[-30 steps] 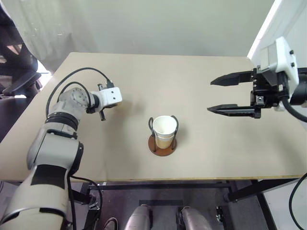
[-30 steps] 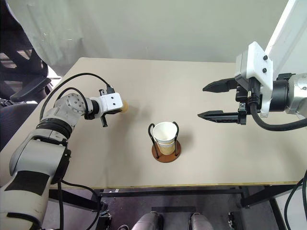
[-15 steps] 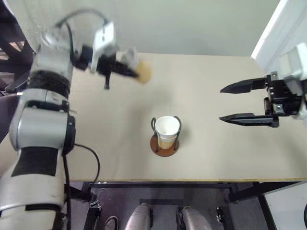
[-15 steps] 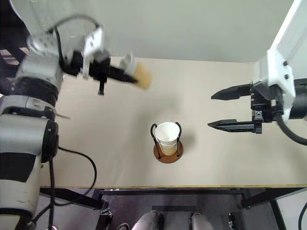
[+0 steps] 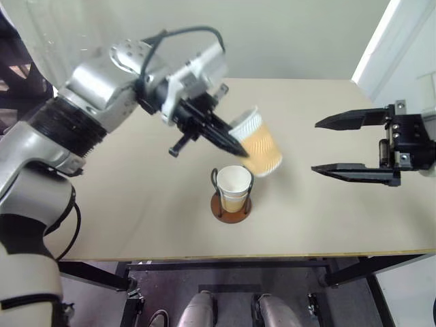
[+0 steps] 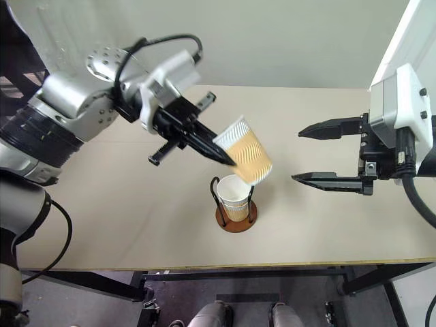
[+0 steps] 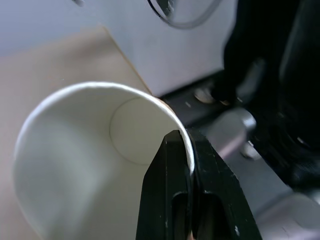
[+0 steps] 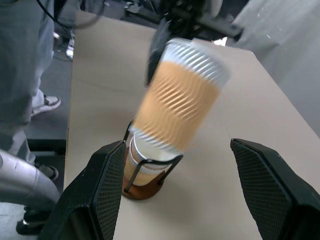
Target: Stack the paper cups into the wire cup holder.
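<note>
One paper cup (image 6: 245,158) hangs tilted just above the wire cup holder (image 6: 236,212), your left hand (image 6: 221,154) clamped on its rim; the right hand (image 6: 315,153) stands apart. It's light and crushable, so keep the rim pinch gentle.

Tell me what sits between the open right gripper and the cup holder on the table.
Nothing: in the left eye view only bare table separates the right gripper from the cup holder. The cup pinched by the left gripper hangs above the holder, not in that gap.
</note>
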Robot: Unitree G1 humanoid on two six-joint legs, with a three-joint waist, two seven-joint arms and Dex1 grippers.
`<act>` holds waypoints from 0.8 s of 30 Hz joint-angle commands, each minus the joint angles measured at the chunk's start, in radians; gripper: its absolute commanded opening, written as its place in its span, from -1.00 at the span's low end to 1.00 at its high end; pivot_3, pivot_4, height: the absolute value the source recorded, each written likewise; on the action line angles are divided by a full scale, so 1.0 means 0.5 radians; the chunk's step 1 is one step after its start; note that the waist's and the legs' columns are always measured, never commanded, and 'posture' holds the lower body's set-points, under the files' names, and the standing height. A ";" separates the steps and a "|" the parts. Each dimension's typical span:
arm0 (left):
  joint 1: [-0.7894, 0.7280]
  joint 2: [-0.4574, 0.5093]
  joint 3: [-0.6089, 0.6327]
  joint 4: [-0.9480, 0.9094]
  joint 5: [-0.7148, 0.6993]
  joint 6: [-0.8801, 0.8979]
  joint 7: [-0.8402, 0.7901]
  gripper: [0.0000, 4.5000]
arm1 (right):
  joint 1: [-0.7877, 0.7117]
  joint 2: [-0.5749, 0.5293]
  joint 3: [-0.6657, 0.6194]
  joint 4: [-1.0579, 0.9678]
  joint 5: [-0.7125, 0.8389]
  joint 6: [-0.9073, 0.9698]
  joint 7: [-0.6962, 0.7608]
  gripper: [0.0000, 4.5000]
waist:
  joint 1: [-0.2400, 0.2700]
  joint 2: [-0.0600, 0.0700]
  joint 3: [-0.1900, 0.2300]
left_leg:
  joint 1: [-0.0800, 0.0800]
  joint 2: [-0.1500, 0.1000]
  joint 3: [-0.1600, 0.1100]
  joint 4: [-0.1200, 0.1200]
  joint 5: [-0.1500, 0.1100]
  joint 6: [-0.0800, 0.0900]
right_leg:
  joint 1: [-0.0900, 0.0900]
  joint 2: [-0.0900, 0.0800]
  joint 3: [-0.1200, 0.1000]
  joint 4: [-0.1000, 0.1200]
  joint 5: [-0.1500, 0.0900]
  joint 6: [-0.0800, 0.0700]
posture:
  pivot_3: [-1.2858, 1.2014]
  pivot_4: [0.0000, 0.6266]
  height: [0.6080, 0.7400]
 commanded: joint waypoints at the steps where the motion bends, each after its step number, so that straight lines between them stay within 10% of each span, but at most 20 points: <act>1: -0.149 -0.008 -0.179 0.093 0.042 -0.221 -0.070 -0.98 | 0.010 -0.061 -0.210 -0.051 0.102 0.025 -0.060 0.52 | 0.003 0.001 0.000 | -0.002 0.000 -0.002 0.002 0.000 0.000 | 0.000 -0.001 0.002 0.000 0.000 -0.001 | 0.03 -0.52 1.00; 24: -0.340 -0.197 -0.765 0.582 0.187 -0.800 -0.070 -0.98 | 0.301 -0.176 -0.495 -0.162 0.277 0.028 -0.196 0.52 | 0.019 0.002 0.001 | -0.014 -0.006 -0.004 0.025 -0.018 0.011 | 0.004 -0.002 0.003 -0.006 -0.002 0.018 | 0.03 -0.52 1.00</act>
